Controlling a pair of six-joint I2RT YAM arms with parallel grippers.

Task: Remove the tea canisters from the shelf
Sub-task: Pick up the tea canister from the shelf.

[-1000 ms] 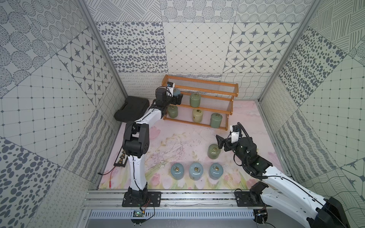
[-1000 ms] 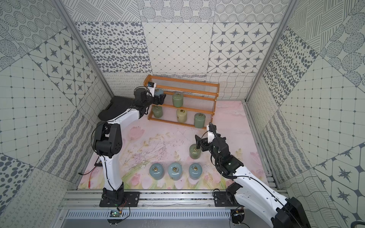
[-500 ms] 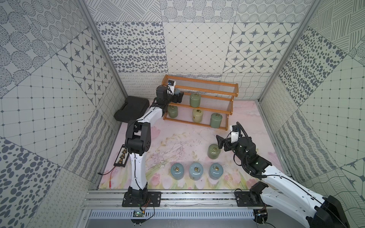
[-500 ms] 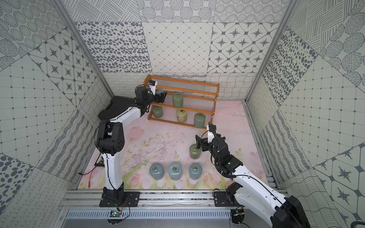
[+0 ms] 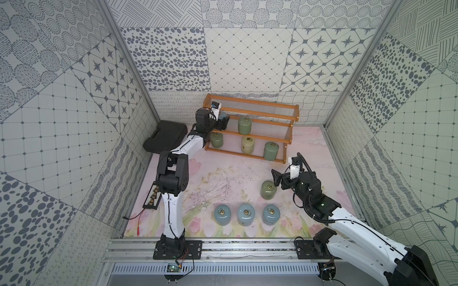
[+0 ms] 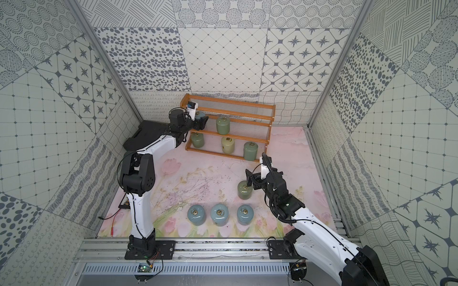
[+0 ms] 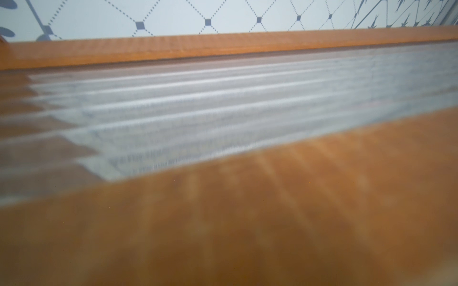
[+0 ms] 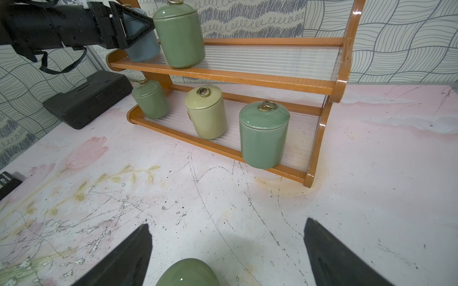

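Note:
The orange-brown shelf (image 5: 267,109) (image 7: 223,44) stands at the back wall. My left gripper (image 5: 224,121) (image 8: 131,27) is shut on a pale blue canister (image 5: 222,116) (image 8: 142,49) at the left end of the middle tier, beside a green canister (image 5: 244,125). The bottom tier holds a green canister (image 5: 216,139), a cream one (image 5: 248,145) and another green one (image 5: 271,151). On the table stand a green canister (image 5: 268,189) (image 8: 188,272) and three blue ones (image 5: 246,214). My right gripper (image 5: 275,179) (image 8: 226,224) hangs open just above and behind that green canister.
A black plastic case (image 5: 166,135) lies left of the shelf. A small black device (image 5: 153,198) with a red cable sits by the left wall. The arms' mounting rail (image 5: 247,247) runs along the front edge.
My left gripper has closed round the pale blue canister on the middle tier. The right arm has not moved.

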